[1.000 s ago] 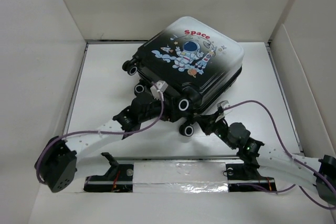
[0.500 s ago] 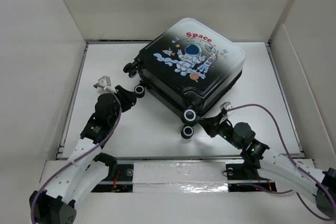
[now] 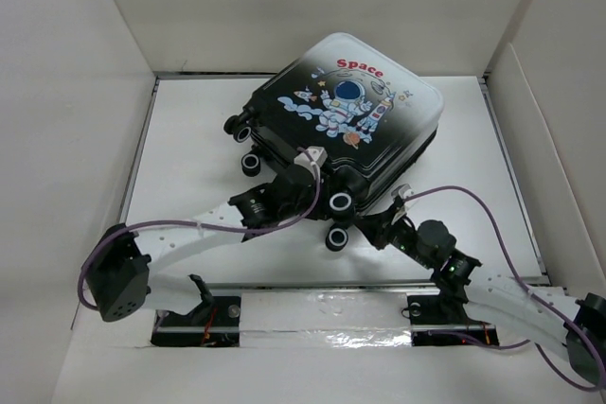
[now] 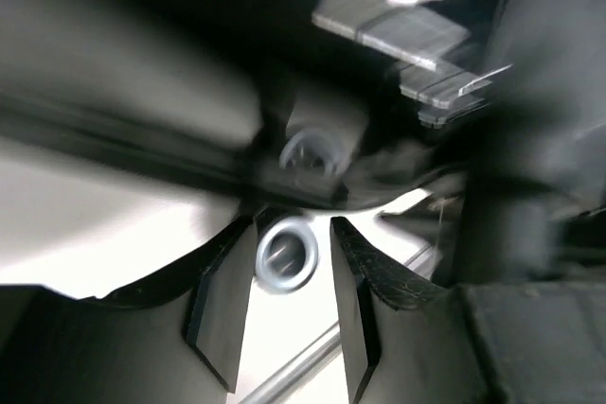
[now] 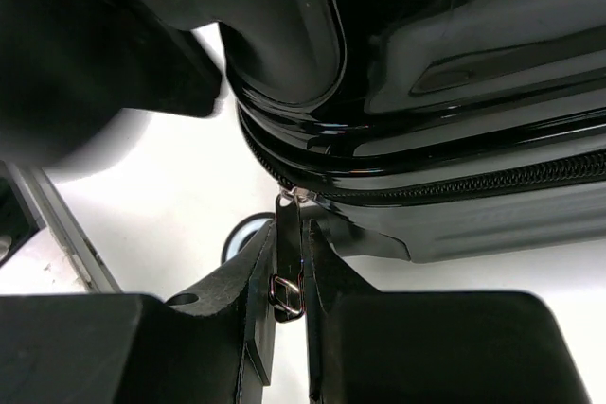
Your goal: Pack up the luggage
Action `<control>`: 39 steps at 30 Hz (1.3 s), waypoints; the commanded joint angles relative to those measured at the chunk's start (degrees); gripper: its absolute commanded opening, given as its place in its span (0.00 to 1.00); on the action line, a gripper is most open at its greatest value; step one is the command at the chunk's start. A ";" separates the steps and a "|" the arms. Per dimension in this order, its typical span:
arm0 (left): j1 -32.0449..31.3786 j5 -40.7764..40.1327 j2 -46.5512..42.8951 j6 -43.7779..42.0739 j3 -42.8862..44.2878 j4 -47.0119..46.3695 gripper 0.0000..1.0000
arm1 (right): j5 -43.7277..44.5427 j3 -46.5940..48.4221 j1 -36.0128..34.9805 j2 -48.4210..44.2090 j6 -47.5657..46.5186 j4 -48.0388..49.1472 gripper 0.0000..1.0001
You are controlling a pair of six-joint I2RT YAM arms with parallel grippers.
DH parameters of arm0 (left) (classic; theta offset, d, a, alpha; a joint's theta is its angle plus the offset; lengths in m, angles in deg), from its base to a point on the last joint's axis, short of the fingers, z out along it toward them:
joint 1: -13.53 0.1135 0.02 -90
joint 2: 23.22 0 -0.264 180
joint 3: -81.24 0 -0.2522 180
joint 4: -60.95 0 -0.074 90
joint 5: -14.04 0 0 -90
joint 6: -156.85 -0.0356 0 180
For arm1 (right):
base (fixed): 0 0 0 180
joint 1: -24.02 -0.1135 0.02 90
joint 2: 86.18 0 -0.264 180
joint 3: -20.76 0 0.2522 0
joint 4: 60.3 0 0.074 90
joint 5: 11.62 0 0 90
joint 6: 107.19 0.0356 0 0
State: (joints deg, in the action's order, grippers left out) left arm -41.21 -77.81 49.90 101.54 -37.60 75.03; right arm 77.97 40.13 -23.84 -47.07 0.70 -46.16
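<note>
**Position.** The luggage (image 3: 341,130) lies shut and flat at mid tabletop (image 3: 189,139), printed shell up. It is turned cornerwise, with its wheeled end toward the arms.

**Right tool** (image 5: 292,234). Clamped on the zip pull (image 5: 287,286), where the zip track (image 5: 454,182) rounds the near corner. By my judgement this hold is for drawing the slider along the seam to close or open the case.

**Left tool** (image 4: 291,224). Fingers apart at the wheeled edge, with a wheel (image 4: 287,254) showing in the gap. Whether they touch it cannot be told (this view is blurred). It is probably set there to steady the shell against the zip pull's drag.

**Clearance.** Bare tabletop runs left of the case and along the near edge. The far corner sits close to the back wall (image 3: 312,7), so any sliding should come toward the arms. The two tools work near each other at one corner and could collide.
</note>
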 commanded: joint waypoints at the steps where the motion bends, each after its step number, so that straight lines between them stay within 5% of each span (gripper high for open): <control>1: -1.16 0.44 1.14 -2.26 7.17 -9.36 0.34 | -3.91 2.13 -1.89 0.78 1.10 6.73 0.00; 10: -2.21 8.88 16.77 -8.93 29.48 -6.58 0.31 | 2.50 0.38 -3.03 3.24 3.46 10.14 0.00; 16: -2.74 13.00 26.62 -10.61 44.78 -2.00 0.28 | 10.57 2.30 -11.01 13.60 1.81 22.97 0.00; 20: -3.96 13.72 29.18 -10.79 48.75 0.03 0.27 | 14.11 5.02 -12.34 26.07 2.14 40.58 0.00; 24: -3.97 6.88 25.85 -10.97 41.24 2.06 0.42 | 19.55 3.02 -12.35 37.33 4.25 58.64 0.00; 25: -3.97 4.16 24.54 -10.71 38.94 2.75 0.57 | 21.39 1.96 -12.35 38.92 4.95 61.80 0.00; 28: -2.31 -3.86 18.04 -8.43 27.61 1.19 0.77 | 22.38 0.02 -12.35 40.69 6.54 63.17 0.00; 33: 7.44 -9.49 4.59 -5.43 10.03 0.12 0.80 | 22.11 1.25 -12.35 36.22 6.99 51.12 0.00; 39: 17.80 -10.46 -9.38 -6.74 7.17 5.82 0.68 | 20.62 2.83 -11.82 31.03 4.35 43.48 0.00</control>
State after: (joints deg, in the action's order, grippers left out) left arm -26.77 -86.26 46.84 94.66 -32.16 82.22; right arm 105.10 39.56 -33.48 -13.08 5.12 -5.82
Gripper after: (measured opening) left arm 0.684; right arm 0.180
